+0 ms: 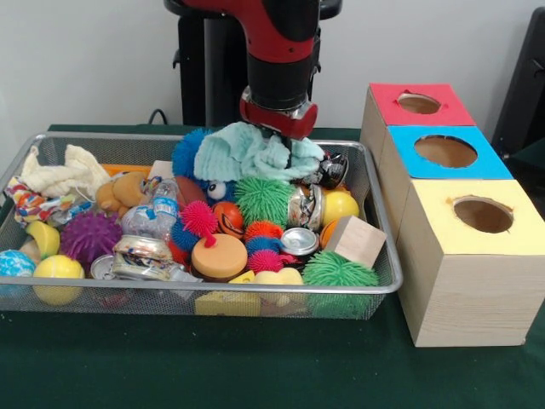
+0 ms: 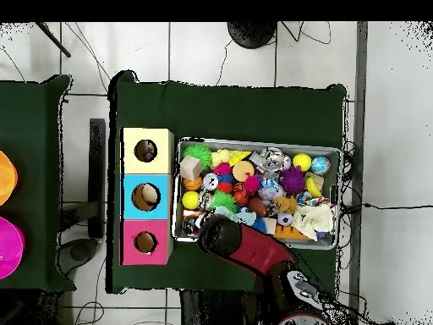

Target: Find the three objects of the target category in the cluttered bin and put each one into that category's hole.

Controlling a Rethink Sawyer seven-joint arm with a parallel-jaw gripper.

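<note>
Pincer (image 1: 277, 136) buried in teal cloth (image 1: 255, 153) at bin (image 1: 387, 281) 1 o'clock; grip state unreadable. Risk: cloth snags, drags neighbouring clutter over the rim.

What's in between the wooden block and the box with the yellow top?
Only the bin's wire wall and rim, then a narrow strip of green tablecloth. The front view shows it: the wooden block lies inside the bin, the yellow-topped box outside.

silver bin (image 1: 385, 285) | yellow-topped hole (image 1: 483, 214) | teal cloth (image 1: 251, 152)
</note>
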